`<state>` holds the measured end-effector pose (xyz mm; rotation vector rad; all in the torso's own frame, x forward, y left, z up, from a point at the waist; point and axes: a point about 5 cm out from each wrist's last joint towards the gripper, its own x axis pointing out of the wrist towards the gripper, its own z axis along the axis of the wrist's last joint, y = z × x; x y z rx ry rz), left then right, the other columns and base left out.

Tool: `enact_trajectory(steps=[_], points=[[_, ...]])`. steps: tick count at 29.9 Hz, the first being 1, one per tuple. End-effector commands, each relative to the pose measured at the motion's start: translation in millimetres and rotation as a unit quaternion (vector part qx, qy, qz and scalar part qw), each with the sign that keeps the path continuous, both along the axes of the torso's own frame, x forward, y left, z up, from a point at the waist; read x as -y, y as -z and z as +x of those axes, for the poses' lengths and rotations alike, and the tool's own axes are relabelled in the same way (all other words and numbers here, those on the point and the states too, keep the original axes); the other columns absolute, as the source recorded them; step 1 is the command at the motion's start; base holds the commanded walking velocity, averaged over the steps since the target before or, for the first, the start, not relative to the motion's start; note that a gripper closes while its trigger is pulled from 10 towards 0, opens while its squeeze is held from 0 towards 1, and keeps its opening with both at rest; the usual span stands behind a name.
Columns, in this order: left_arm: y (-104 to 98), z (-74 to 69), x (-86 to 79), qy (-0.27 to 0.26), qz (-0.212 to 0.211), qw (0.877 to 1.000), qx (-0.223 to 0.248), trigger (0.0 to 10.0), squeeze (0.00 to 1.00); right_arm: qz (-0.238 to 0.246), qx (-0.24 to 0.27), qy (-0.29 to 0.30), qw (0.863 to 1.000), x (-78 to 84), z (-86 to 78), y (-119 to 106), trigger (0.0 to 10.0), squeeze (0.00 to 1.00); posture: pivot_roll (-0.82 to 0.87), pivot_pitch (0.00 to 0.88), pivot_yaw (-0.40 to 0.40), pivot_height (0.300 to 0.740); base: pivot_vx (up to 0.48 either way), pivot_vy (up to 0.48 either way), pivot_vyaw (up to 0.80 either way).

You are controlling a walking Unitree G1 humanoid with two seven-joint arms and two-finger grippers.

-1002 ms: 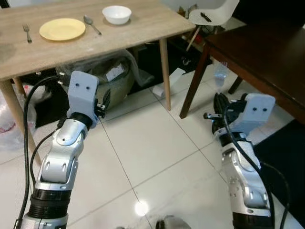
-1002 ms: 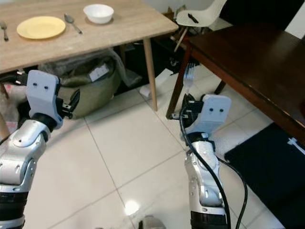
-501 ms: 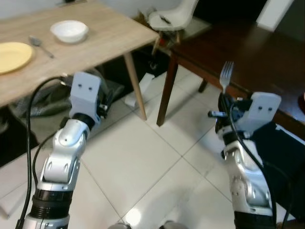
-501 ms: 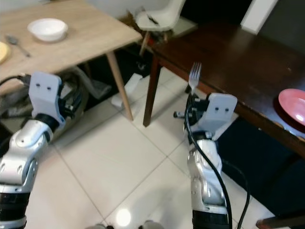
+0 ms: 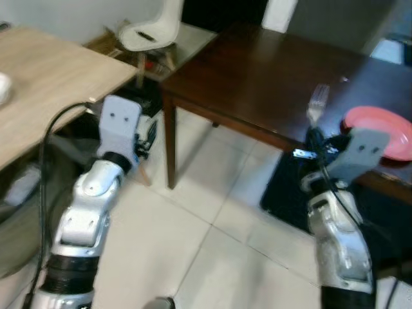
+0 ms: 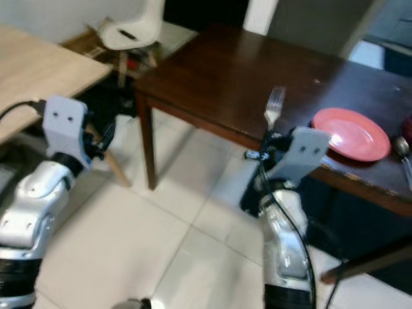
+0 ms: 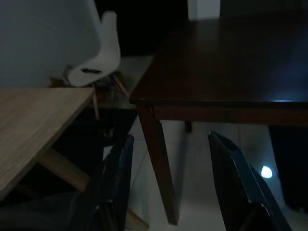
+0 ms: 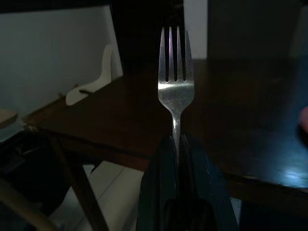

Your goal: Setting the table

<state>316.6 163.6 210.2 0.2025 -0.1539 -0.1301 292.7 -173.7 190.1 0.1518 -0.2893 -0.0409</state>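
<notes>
My right gripper [image 6: 270, 136] is shut on a silver fork [image 6: 274, 106], held upright with its tines up, just in front of the dark wooden table's [image 6: 244, 71] near edge. The right wrist view has the fork [image 8: 175, 89] clamped between the two black fingers [image 8: 159, 192]. A red plate [image 6: 351, 134] lies on the dark table to the right of the fork. A spoon [image 6: 403, 151] lies beyond the plate at the frame's right edge. My left gripper [image 7: 168, 187] is open and holds nothing, raised near the table's corner leg [image 6: 146, 138].
The light wooden table [image 6: 38, 74] stands at the left. A white chair [image 6: 132, 29] stands behind, between the two tables. A dark mat [image 5: 286, 193] lies under the dark table. White tiled floor [image 6: 154, 225] lies below me.
The view has swung right: the light table with its yellow plate and bowl slid out left, and the dark table with the red plate came in. The fork stays gripped upright.
</notes>
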Motion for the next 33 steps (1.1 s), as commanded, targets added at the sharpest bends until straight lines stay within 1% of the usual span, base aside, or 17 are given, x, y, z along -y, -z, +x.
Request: enact_trajectory(steps=[1, 8, 21, 33], points=[[2.9, -0.4, 1.2, 0.0, 0.002, 1.0, -0.005, 10.0, 0.0, -0.004, 0.0, 0.009, 1.0, 6.2, -0.6, 0.1, 10.0, 0.0, -0.08, 0.04, 0.054, 0.74, 0.48, 0.0, 0.0], [2.9, -0.3, 1.5, 0.0, 0.002, 1.0, -0.005, 10.0, 0.0, -0.015, 0.007, -0.001, 1.0, 5.0, 0.9, -3.2, 10.0, 0.0, -0.08, 0.04, 0.054, 0.74, 0.48, 0.0, 0.07], [3.3, -0.7, 1.0, -0.001, 0.002, 1.0, -0.005, 10.0, 0.0, -0.025, 0.015, -0.016, 0.999, 1.1, 3.2, -7.2, 10.0, 0.0, -0.08, 0.034, 0.049, 0.74, 0.48, 0.0, 0.77], [3.1, -1.4, 2.1, 0.002, 0.002, 1.0, -0.003, 10.0, 0.0, -0.032, 0.035, -0.046, 0.998, 5.7, 2.6, -16.4, 10.0, 0.0, -0.08, 0.034, 0.051, 0.74, 0.48, 0.0, 0.77]])
